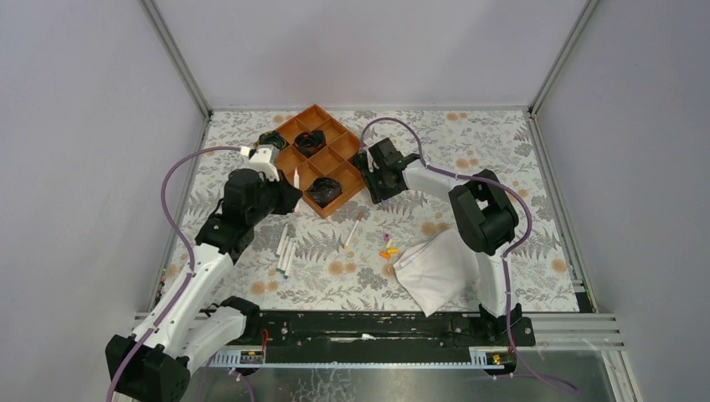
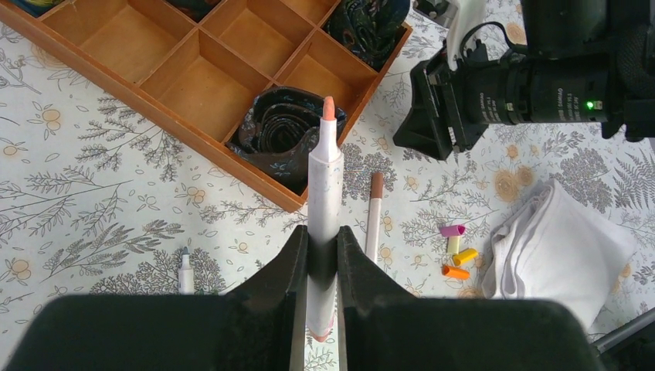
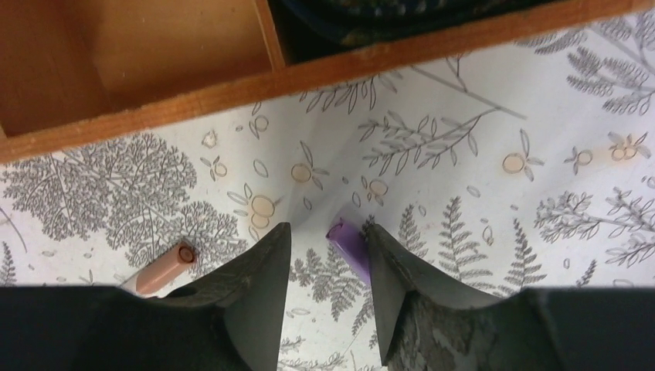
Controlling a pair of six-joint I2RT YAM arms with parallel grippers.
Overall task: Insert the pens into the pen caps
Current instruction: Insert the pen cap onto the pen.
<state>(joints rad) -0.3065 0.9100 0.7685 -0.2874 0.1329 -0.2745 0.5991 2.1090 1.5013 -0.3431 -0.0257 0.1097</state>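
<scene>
The bench (image 1: 502,151) is covered with a pale cloth printed with grey ferns and small orange blossoms. It is enclosed on three sides by plain grey-lilac walls (image 1: 360,50) — joined at the corners by aluminium posts (image 1: 176,59). A black rail (image 1: 377,328) is fixed along the near edge. Everything is lit softly and evenly.

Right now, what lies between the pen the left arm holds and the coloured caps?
A loose pen, brownish end, lies between held pen and caps; left wrist view shows it.
</scene>
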